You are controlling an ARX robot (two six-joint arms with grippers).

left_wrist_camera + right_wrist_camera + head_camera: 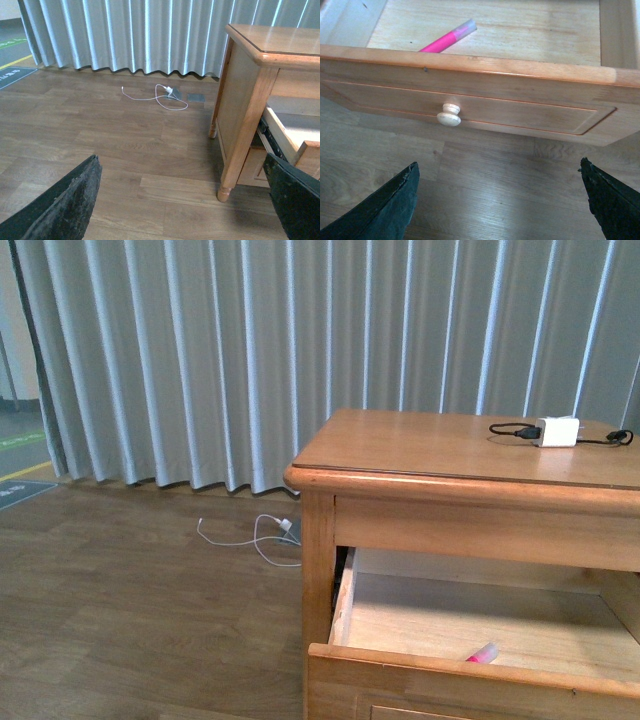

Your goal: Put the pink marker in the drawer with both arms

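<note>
The pink marker (pixel 445 40) lies inside the open drawer (pixel 470 107), close behind the drawer front; its tip also shows in the front view (pixel 482 654). The drawer (pixel 470 675) stands pulled out of the wooden nightstand, its pale round knob (pixel 449 115) facing my right gripper. My right gripper (pixel 497 200) is open and empty, low over the floor in front of the drawer front. My left gripper (pixel 182 200) is open and empty over the floor, to the left of the nightstand. Neither arm shows in the front view.
The nightstand (pixel 440 450) carries a white charger block (pixel 557 431) with a black cable. A white cable (pixel 160 95) lies on the wooden floor near the grey curtain (pixel 300 350). The nightstand's leg (pixel 227 185) stands close to my left gripper.
</note>
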